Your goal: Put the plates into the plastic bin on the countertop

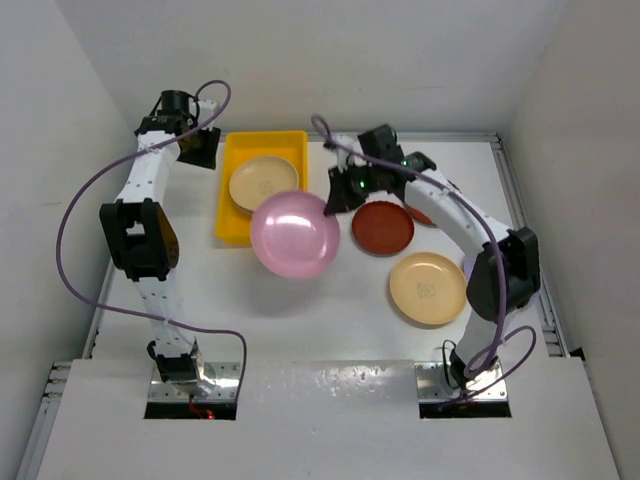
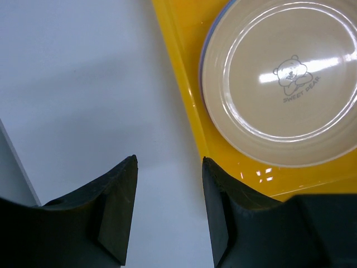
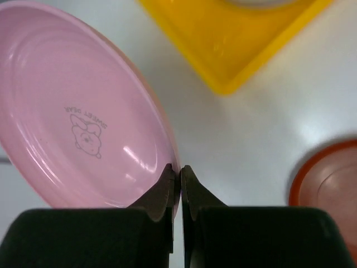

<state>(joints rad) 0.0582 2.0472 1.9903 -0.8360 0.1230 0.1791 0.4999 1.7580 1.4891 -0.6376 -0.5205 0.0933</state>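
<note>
Top external view, from the left: the left gripper (image 1: 203, 150) hangs over the countertop (image 1: 300, 330) just beside the plastic bin (image 1: 232, 225), jaws apart and empty, likely keeping clear. A cream plate (image 1: 264, 183) lies in the bin. The right gripper (image 3: 179, 170) pinches the rim of the pink plate (image 1: 294, 235), which is lifted and tilted near the bin's corner, I'd guess for carrying in. A dark red plate (image 1: 382, 228) and a tan plate (image 1: 428, 288) lie further right. The top is glossy white with a metal rail (image 1: 460, 136), and the walls are bare and pale.

right jaws pinch the pink plate (image 1: 295, 236) at its rim, beside the yellow bin (image 1: 228, 215) holding a cream plate (image 1: 263, 183).
</note>
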